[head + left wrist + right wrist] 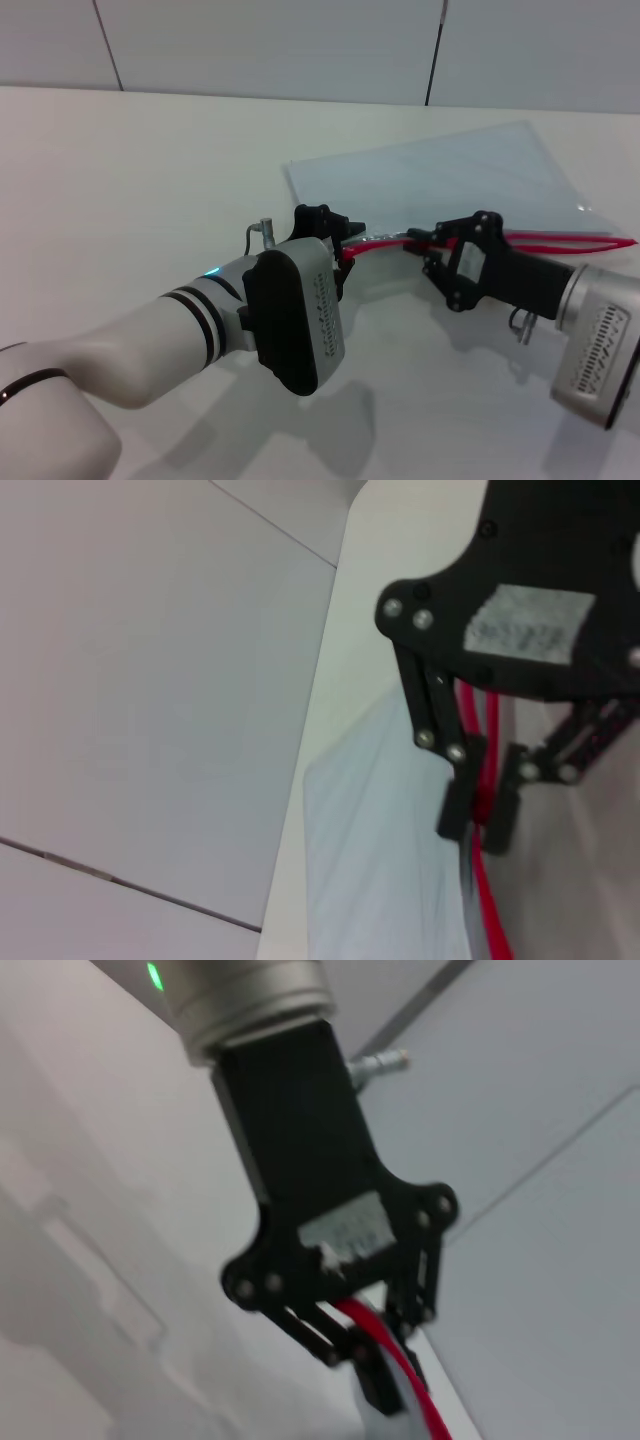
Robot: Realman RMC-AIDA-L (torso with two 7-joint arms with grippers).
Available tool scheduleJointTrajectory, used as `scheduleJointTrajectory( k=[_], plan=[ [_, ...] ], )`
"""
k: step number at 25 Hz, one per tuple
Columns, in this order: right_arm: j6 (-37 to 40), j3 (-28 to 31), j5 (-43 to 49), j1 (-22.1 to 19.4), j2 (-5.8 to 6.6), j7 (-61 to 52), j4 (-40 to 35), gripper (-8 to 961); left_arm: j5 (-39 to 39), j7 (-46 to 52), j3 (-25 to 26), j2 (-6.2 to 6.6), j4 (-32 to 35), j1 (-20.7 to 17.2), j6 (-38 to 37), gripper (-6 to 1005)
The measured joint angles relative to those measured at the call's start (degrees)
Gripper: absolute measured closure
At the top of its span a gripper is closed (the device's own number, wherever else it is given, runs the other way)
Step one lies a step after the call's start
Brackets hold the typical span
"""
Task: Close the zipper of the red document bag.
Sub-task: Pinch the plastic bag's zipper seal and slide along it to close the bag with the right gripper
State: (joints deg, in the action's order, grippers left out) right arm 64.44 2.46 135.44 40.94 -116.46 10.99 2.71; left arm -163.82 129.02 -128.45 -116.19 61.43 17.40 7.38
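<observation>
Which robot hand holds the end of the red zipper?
The left hand, pinching the zipper at the corner of the bag; the right hand grips farther along.

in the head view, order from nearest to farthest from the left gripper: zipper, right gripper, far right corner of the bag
1. zipper, clamped in the left gripper
2. right gripper, just to its right on the strip
3. far right corner of the red document bag, toward the wall
</observation>
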Motion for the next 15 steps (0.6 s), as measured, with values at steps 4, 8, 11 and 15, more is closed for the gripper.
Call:
scheduleJointTrajectory(
  k=[4,8,11,15],
  plan=[
    [-0.7,0.0,-2.1,-1.0,0.16,0.0,-1.7,879,0.0,0.0,0.0,0.00,0.0,-0.1,0.0,945],
    [-5.0,0.0,-5.8,-2.1,0.18,0.0,-3.8,880,-0.2,0.0,-0.1,0.00,0.0,-0.4,0.0,944],
    [-8.2,0.0,-9.3,-3.0,0.19,0.0,-5.6,880,-0.2,0.0,-0.1,0.00,0.0,-0.5,0.0,944],
    [-11.2,0.0,-15.7,-3.7,0.18,0.0,-7.3,879,-0.3,0.0,0.0,0.00,0.0,-0.5,0.0,945]
  ],
)
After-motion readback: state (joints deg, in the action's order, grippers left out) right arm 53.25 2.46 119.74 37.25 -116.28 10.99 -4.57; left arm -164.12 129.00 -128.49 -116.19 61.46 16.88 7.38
